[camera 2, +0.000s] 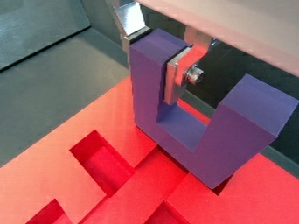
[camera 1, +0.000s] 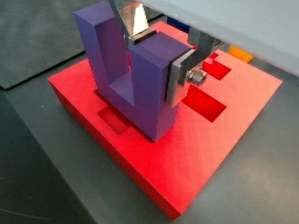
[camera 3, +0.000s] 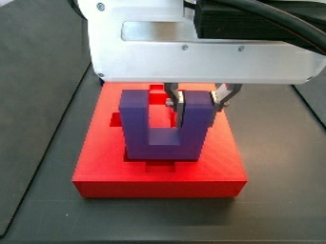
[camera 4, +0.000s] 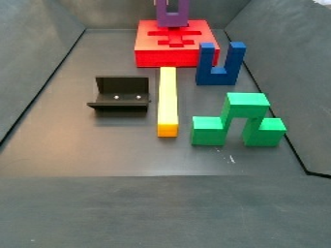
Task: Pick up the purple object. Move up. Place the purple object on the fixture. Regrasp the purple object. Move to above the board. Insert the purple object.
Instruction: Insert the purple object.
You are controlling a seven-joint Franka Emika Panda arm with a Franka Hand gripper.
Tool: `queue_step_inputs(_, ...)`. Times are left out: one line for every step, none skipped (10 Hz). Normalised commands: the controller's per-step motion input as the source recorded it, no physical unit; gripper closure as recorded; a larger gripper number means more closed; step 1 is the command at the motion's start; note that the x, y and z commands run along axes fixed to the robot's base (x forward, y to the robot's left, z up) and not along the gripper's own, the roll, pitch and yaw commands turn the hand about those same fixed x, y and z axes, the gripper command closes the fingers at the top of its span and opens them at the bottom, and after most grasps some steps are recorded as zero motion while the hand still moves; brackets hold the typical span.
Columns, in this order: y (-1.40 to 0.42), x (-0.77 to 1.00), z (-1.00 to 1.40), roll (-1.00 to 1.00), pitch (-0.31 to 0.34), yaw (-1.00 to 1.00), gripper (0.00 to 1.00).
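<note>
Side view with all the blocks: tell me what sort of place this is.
Probably a lab test cell: a dark walled floor with the fixture and coloured test pieces. The claw holds the purple object over the board.

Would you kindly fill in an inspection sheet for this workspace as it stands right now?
Surface: dark grey floor, bare between the pieces.
Job's things: purple object upright, prongs up, base at the board, over its dark cut-outs; whether seated cannot be told. Fixture holds nothing.
Clutter: yellow bar, blue U-shaped block, green block, all off the board.
Grippers: gripper above the board, shut on one prong of the purple object.
Cables: black cables on the arm.
Surroundings: dark walls around the floor.
</note>
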Motion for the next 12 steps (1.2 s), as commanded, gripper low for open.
queue_step_inputs(0.0,-0.17,-0.21,-0.06,-0.124,0.0,1.0)
queue_step_inputs(0.0,-0.19,-0.18,-0.07,-0.126,0.0,1.0)
queue_step_inputs(0.0,-0.17,-0.15,-0.09,-0.137,0.0,1.0)
queue_step_inputs(0.0,-0.1,-0.17,-0.07,-0.127,0.0,1.0)
queue_step_inputs(0.0,0.0,-0.29,-0.01,-0.06,0.0,1.0)
queue_step_inputs(-0.06,0.09,-0.48,0.06,0.0,0.0,1.0)
queue_step_inputs(-0.09,0.11,-0.57,0.21,0.11,-0.01,1.0)
queue_step_inputs(-0.09,0.09,-0.61,0.24,0.174,-0.05,1.0)
queue_step_inputs(-0.09,0.11,-0.62,0.24,0.174,-0.05,1.0)
queue_step_inputs(-0.14,0.11,-0.6,0.23,0.116,-0.06,1.0)
queue_step_inputs(-0.09,0.03,-0.35,0.11,0.0,-0.02,1.0)
queue_step_inputs(0.0,0.0,0.0,0.0,0.0,0.0,1.0)
